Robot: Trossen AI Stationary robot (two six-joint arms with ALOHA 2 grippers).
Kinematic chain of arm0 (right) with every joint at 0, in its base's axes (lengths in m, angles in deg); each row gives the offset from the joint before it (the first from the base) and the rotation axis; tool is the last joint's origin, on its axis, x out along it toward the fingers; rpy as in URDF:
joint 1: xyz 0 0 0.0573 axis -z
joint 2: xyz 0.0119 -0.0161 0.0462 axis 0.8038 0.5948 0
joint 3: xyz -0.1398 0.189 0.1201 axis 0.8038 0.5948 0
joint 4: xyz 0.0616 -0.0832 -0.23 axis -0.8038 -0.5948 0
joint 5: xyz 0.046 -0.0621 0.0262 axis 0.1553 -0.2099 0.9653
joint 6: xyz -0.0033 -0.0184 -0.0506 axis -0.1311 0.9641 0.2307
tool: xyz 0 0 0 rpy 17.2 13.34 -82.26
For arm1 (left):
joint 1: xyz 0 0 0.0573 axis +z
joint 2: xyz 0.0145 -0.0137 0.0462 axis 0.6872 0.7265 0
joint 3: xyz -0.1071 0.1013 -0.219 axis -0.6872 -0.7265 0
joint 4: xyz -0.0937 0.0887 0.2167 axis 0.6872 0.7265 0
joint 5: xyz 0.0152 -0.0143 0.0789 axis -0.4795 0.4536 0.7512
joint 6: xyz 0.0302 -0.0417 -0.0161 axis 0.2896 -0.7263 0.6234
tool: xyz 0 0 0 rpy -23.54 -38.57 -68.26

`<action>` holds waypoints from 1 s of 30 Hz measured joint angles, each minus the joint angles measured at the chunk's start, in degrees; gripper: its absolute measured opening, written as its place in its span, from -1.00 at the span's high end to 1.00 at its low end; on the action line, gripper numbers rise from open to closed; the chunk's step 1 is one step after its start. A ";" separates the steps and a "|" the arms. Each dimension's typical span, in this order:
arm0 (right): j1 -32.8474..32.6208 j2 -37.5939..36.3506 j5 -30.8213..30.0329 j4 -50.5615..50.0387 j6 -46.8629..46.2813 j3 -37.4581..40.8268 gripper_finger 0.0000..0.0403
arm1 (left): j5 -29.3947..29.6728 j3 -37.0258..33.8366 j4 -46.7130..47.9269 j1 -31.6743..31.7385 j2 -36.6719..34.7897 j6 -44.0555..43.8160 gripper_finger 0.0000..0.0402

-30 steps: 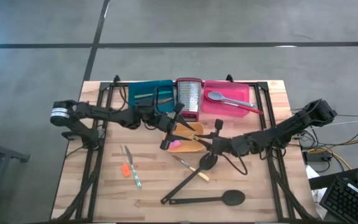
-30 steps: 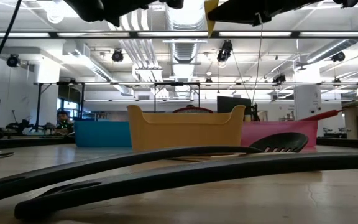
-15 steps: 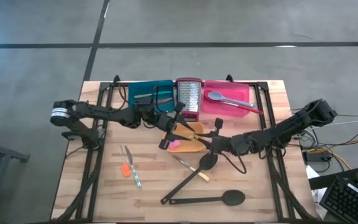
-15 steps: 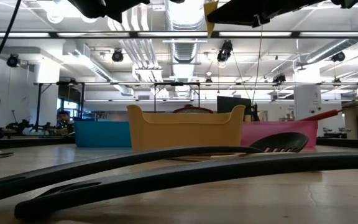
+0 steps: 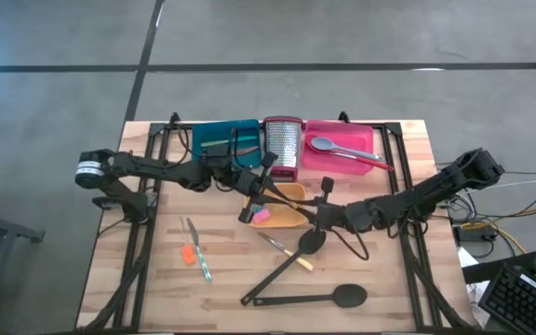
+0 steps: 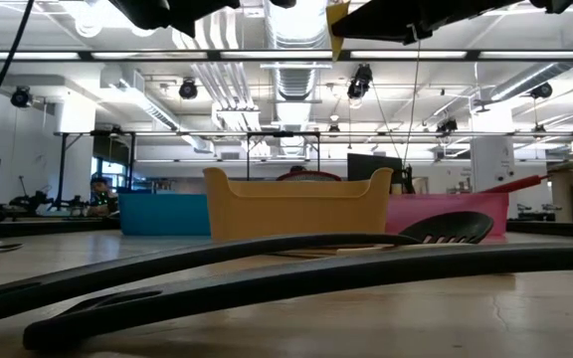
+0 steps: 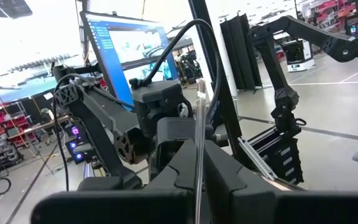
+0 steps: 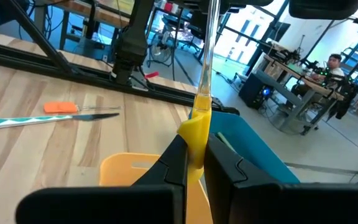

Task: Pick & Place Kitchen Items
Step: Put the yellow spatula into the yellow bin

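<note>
A thin tool with a yellow handle (image 8: 199,124) and a pale slim shaft (image 7: 200,118) hangs in the air above the orange tray (image 5: 291,220). It spans from one gripper to the other. My right gripper (image 8: 196,152) comes from the table's right and is shut on the handle. My left gripper (image 7: 199,158) comes from the left and is shut on the shaft. In the low view the yellow handle (image 6: 337,22) shows at the top, under both dark arms. A pink piece (image 5: 261,216) lies in the orange tray. My left gripper pinches the pale shaft (image 7: 199,140) between its two fingers, coming about level from the table's left. The shaft runs on past the fingertips toward the right gripper, clear of the tray. My right gripper pinches the yellow handle (image 8: 197,138) between its two fingers, about level from the table's right. The handle sticks out past the fingertips, and the tool is lifted clear of the orange tray.
At the far edge stand a teal tray (image 5: 223,140), a steel grater (image 5: 283,144) and a pink tray (image 5: 361,140) holding a grey spoon (image 5: 328,145). A black spoon (image 5: 314,298), a black slotted tool (image 5: 291,261), a thin yellow-handled tool (image 5: 285,247), an orange piece (image 5: 189,253) and a teal-handled knife (image 5: 200,263) lie nearer.
My left gripper has shut on the tool's shaft, without shifting its place. The right gripper and the tool have kept still above the orange tray.
</note>
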State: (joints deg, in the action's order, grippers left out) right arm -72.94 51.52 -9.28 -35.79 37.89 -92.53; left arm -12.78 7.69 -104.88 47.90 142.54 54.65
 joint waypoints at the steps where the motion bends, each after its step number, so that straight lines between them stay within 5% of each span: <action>1: 0.00 0.00 -0.02 -0.09 0.00 0.00 0.91 | -0.02 0.00 0.02 0.00 0.00 -0.02 0.94; 7: -0.06 0.00 -0.08 -0.25 -0.01 0.00 0.86 | -0.04 0.02 0.38 0.00 -0.06 -0.04 0.94; 15: -0.89 -0.11 -0.50 -3.50 -0.58 -0.04 0.30 | 2.43 1.98 11.61 0.11 -1.94 -0.10 0.94; 21: -1.07 -0.80 -2.88 -9.16 -2.40 -0.04 0.02 | 16.07 10.36 31.86 0.18 -1.67 0.01 0.94; 26: -1.03 -4.32 -14.67 -21.33 -14.01 -0.04 -0.08 | 23.43 16.56 45.46 0.88 -0.28 -6.00 0.94; 30: -1.03 -8.65 -15.87 -32.32 -26.03 -0.04 -0.12 | 24.22 20.93 52.90 2.06 0.86 -13.40 0.94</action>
State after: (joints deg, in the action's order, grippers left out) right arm -73.97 42.88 -25.14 -68.11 11.86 -92.57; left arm 11.44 28.62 -51.98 49.96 143.40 41.25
